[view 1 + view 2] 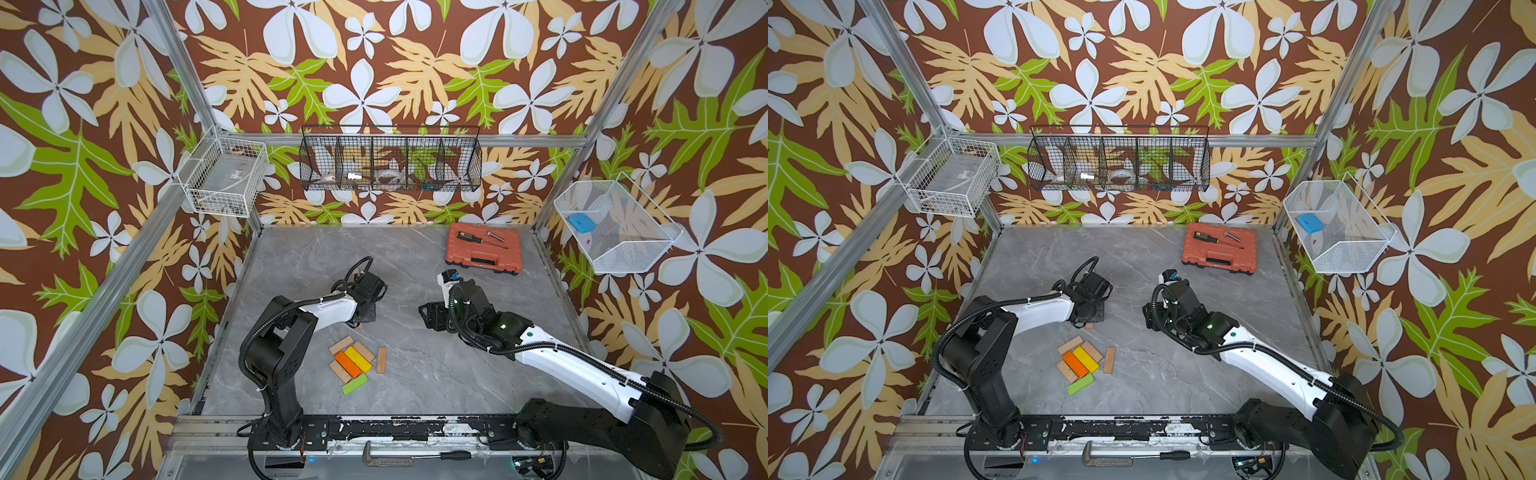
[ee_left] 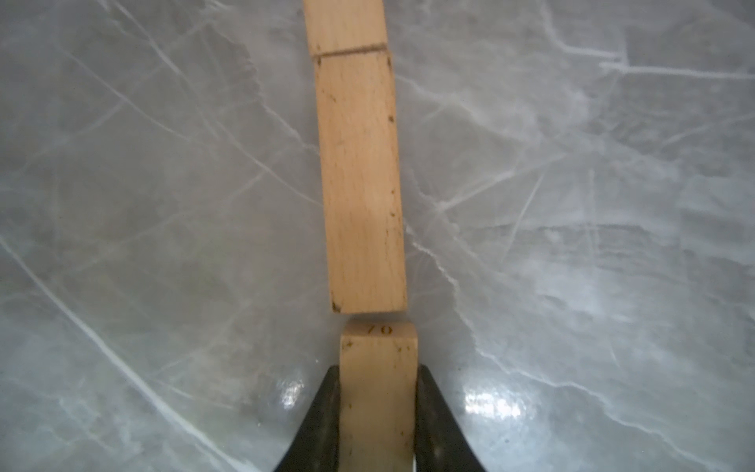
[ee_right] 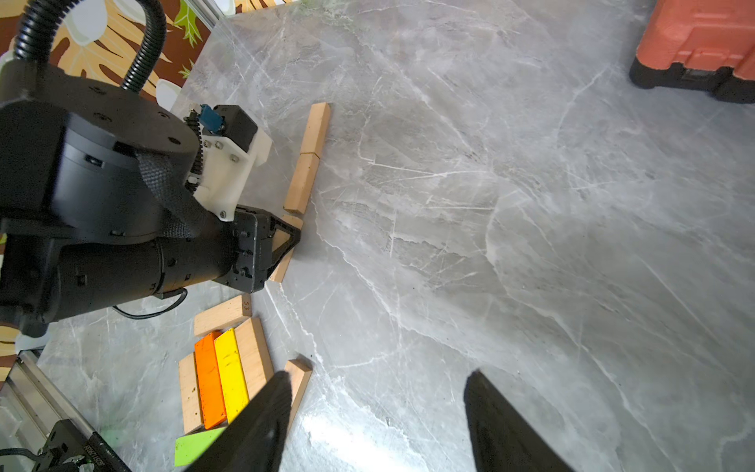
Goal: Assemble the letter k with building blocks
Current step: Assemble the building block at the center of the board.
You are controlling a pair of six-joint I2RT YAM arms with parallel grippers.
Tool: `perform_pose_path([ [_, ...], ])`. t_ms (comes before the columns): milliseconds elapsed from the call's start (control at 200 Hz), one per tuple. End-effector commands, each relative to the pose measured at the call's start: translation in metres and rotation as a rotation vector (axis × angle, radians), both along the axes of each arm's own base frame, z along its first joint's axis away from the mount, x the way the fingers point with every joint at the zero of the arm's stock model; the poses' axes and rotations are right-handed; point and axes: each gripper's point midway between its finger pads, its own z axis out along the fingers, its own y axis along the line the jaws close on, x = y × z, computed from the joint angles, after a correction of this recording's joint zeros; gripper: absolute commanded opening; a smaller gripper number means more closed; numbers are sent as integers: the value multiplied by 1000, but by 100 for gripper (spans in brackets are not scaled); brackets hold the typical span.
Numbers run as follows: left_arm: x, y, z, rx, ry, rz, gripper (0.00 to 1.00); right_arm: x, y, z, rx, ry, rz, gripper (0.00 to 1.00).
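Left gripper (image 2: 378, 370) pinches the plain light-wood flat plank (image 2: 378, 347) between its fingers (image 2: 320, 412), end protruding past them; right gripper (image 3: 380, 378) spread, empty.

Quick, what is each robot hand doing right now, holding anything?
Left gripper: closed on a plain wooden block.
Right gripper: open, holding nothing.

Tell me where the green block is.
In both top views the green block lies on the robot's left side, just nearer the base than the orange block.
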Motion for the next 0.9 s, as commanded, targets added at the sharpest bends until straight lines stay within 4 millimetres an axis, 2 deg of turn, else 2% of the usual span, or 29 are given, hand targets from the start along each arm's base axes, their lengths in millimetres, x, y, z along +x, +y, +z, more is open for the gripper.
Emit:
perform_pose_path([
  [0, -16, 9, -13, 25, 82, 15, 20, 1, -1, 3, 0, -7, -10, 69],
  [751, -18, 15, -19, 35, 104, 46, 21, 0, -2, 1, 0, -2, -13, 69],
  [891, -18, 13, -17, 22, 104, 42, 28, 0, -2, 2, 1, -3, -14, 69],
])
